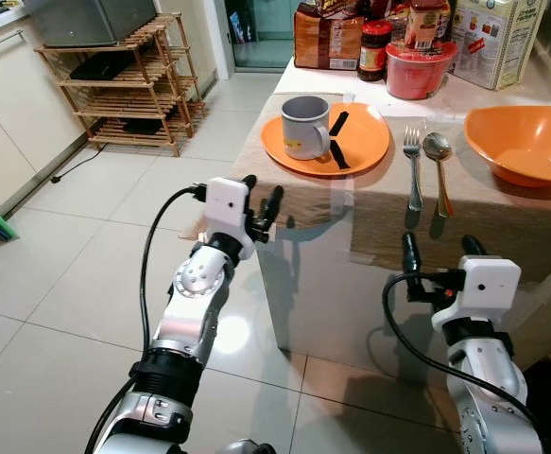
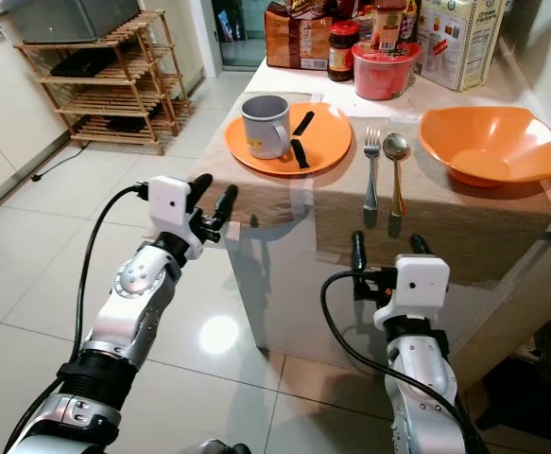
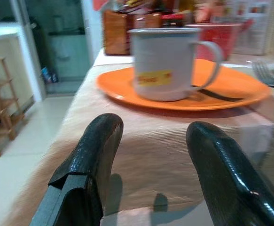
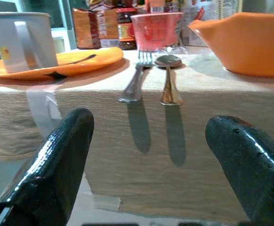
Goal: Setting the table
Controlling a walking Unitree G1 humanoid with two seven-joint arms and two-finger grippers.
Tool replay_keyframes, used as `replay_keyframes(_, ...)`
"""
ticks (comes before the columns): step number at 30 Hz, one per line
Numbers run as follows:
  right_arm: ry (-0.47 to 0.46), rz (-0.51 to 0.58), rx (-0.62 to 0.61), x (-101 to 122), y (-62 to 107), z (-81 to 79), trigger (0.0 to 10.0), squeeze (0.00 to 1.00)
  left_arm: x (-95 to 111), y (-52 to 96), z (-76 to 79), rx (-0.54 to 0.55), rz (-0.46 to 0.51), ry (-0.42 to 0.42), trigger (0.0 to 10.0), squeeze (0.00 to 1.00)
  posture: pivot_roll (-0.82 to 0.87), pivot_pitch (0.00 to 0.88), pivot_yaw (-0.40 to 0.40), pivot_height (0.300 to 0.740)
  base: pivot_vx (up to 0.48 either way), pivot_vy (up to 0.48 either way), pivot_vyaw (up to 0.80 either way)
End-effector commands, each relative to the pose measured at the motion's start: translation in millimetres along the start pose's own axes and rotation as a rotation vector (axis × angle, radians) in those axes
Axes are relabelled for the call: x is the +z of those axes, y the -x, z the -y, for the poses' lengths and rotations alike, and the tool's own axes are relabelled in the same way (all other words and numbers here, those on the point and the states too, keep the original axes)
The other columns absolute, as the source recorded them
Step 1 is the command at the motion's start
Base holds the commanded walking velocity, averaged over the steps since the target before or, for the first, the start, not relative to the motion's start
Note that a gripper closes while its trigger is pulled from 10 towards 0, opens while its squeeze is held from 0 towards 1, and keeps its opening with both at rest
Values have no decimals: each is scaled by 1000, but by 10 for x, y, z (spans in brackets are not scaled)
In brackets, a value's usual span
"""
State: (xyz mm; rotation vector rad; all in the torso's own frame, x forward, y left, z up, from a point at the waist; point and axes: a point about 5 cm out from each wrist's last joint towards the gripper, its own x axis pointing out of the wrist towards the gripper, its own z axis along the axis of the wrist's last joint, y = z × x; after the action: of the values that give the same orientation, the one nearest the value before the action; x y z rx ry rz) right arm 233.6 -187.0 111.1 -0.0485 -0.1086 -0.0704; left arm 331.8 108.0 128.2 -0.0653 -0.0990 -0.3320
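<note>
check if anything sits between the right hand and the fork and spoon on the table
Nothing visible does. The right hand, fingers open, is in front of the table edge, facing the fork and spoon, with just bare cloth in between.

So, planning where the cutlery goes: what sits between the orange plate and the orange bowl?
A fork and spoon lie side by side between the orange plate and orange bowl, on bare cloth, seen in both eye views.

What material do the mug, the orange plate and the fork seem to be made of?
Mug: probably enamelled metal or ceramic, grey, smooth, thin rim. Orange plate: likely plastic or melamine, uniform colour, soft sheen. Fork: metal, silvery and reflective.
</note>
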Motion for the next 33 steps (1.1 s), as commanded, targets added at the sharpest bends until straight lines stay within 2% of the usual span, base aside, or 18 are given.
replay_keyframes(1, -31, -8, -20, -30, -17, 16, 10000, 0, -82, 93, -191, 87, -29, 18, 10000, 0, -72, 0, 113, 740, 0, 0, 0)
replay_keyframes(4, -41, -20, -27, -59, -23, 39, 10000, 0, -131, 131, -215, 112, -57, 55, 10000, 0, -64, 0, 104, 740, 0, 0, 0)
replay_keyframes(14, -38, -29, -12, -79, -58, 30, 10000, 0, -57, 17, -101, 87, -40, 87, 10000, 0, -67, 0, 97, 740, 0, 0, 0)
replay_keyframes(21, -37, -31, -4, -89, -53, 17, 10000, 0, -55, 8, -63, 75, -42, 69, 10000, 0, -68, 0, 95, 740, 0, 0, 0)
replay_keyframes(24, -42, -33, 9, -89, -56, -1, 10000, 0, -51, 14, -53, 65, -39, 44, 10000, 0, -68, 0, 94, 740, 0, 0, 0)
replay_keyframes(26, -29, -37, 27, -87, -89, -11, 10000, 0, -27, -12, -33, 54, -37, -6, 10000, 0, -61, 0, 85, 740, 0, 0, 0)
replay_keyframes(33, -15, -37, 42, -75, -122, -14, 10000, 0, -21, -30, -15, 57, -35, -8, 10000, 0, -60, 0, 83, 740, 0, -48, 0)
